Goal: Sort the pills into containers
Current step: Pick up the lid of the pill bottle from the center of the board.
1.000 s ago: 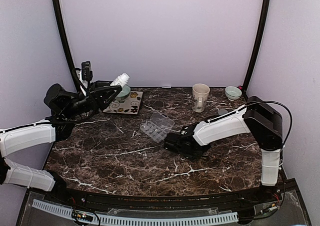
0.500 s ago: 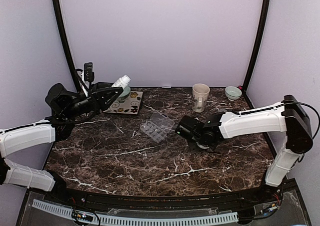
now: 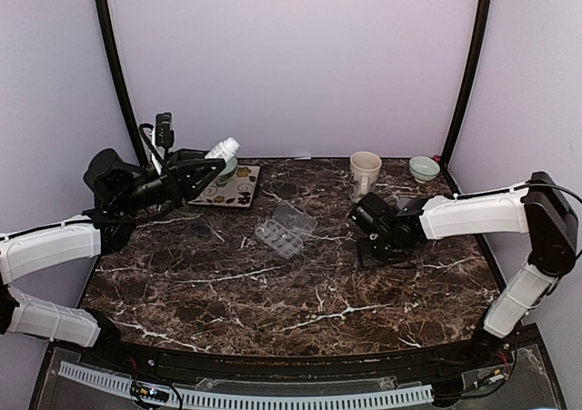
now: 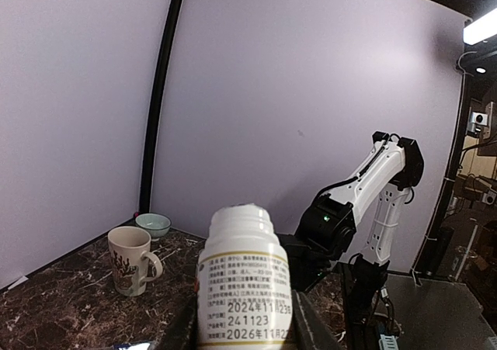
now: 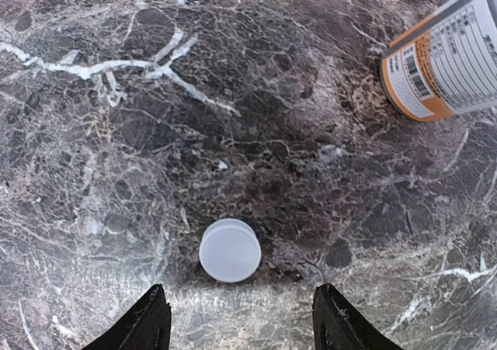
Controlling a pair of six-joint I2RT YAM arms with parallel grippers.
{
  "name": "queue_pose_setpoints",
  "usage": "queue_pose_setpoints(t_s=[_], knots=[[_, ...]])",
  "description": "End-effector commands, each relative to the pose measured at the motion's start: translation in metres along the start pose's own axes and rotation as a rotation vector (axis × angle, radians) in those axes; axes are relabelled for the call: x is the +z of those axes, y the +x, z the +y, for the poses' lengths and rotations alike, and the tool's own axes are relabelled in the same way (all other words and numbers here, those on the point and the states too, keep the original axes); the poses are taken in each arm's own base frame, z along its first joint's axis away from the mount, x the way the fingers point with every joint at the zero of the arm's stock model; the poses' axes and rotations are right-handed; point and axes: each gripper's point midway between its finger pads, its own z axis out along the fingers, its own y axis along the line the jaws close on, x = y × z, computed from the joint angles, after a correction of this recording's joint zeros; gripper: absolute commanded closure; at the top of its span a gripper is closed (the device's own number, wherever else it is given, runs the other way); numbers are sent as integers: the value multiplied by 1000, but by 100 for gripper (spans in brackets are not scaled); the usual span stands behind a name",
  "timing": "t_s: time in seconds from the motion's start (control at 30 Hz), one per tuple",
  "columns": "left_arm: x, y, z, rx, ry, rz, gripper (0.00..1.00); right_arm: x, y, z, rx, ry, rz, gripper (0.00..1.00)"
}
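Observation:
The clear pill organizer [image 3: 285, 228], its lid open, lies mid-table. No pills show in any view. My left gripper [image 3: 209, 163] is raised at the back left, shut on a small white bottle [image 3: 222, 147] tilted up; in the left wrist view this bottle [image 4: 245, 276], with no cap on its neck, sits between the gripper [image 4: 245, 328] fingers. My right gripper [image 3: 381, 250] points down to the right of the organizer. In the right wrist view it [image 5: 244, 323] stands open just above the table, and a round white cap [image 5: 230, 250] lies free beyond its fingertips.
An orange pill bottle [image 5: 449, 55] stands upright close to the right gripper. A cream mug [image 3: 365, 175] and a green bowl [image 3: 424, 167] stand at the back right. A patterned tray [image 3: 235, 188] with another bowl [image 3: 225, 166] is at the back left.
My right arm has swung away from the organizer to the right and its jaws have opened, with the white cap now lying free on the table. The left arm has hardly moved.

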Motion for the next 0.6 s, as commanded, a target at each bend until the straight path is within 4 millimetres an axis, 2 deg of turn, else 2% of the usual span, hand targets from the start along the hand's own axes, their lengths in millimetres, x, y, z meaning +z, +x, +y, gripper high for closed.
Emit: queue_pose_setpoints(t_s=[0.0, 0.57], knots=[[2, -15, -6, 45, 34, -21, 100, 3, -9, 11, 14, -79, -14, 36], [3, -11, -4, 41, 35, -13, 100, 31, -4, 5, 23, -81, 44, 38]])
